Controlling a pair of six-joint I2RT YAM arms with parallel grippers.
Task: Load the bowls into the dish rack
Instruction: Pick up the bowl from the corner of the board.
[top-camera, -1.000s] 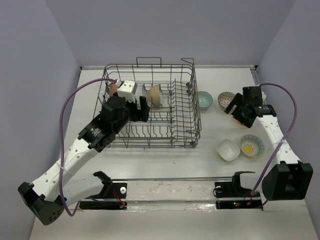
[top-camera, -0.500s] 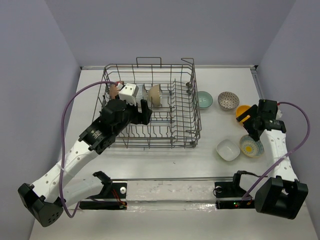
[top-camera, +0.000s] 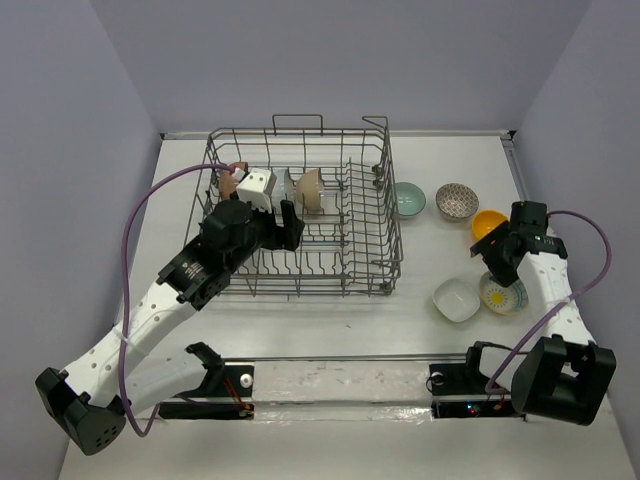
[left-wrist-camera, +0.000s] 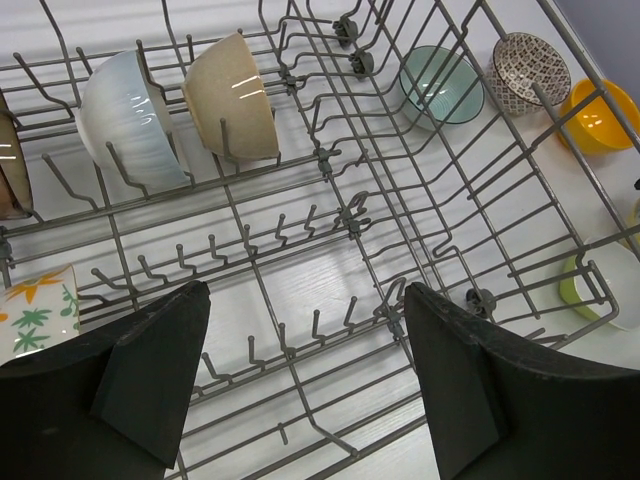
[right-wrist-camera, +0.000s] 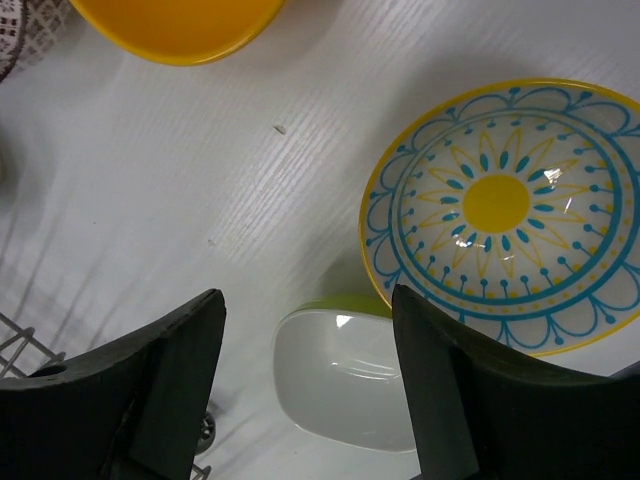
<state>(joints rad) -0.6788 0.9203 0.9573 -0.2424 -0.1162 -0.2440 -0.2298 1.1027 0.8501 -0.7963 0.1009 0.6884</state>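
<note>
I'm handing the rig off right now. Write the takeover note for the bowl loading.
Left gripper: open, empty, above the dish rack.
Right gripper: open, behind the white squarish bowl, holding nothing.
Done: pale bowl, beige bowl, brown bowl and leaf-patterned bowl in the rack.
To do: five on the table right of the rack: that white one, teal bowl, speckled bowl, orange-yellow bowl, floral bowl.

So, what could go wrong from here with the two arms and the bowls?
The right gripper hangs open behind the white bowl, close beside the patterned bowl; a finger coming down may strike that neighbour's rim. The left gripper is open above the dish rack, over its tines; a move down might snag a wire or knock the beige bowl standing there.
</note>
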